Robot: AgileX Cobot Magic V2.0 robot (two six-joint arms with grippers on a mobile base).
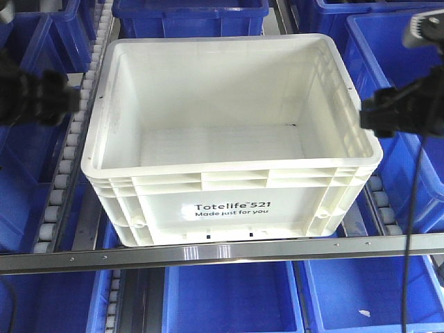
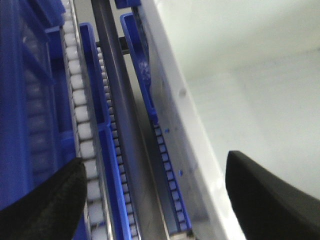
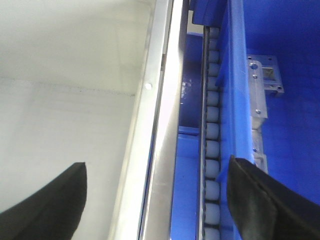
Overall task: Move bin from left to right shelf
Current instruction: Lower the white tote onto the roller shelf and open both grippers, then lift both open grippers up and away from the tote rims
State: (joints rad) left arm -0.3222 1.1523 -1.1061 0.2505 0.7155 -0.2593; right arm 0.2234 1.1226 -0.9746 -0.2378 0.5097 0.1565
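The white bin, printed "Totelife 521", sits empty on the roller shelf in the middle of the front view. My left gripper hovers at its left wall. In the left wrist view this gripper is open and straddles the bin's wall, one finger over the rollers and the other over the bin's inside. My right gripper hangs at the right rim. In the right wrist view it is open across the rim, with one finger inside and the other outside.
Blue bins crowd both sides, the back and the level below. White roller tracks run along each side of the bin. A metal rail crosses the shelf front. A metal bracket sits right of the rollers.
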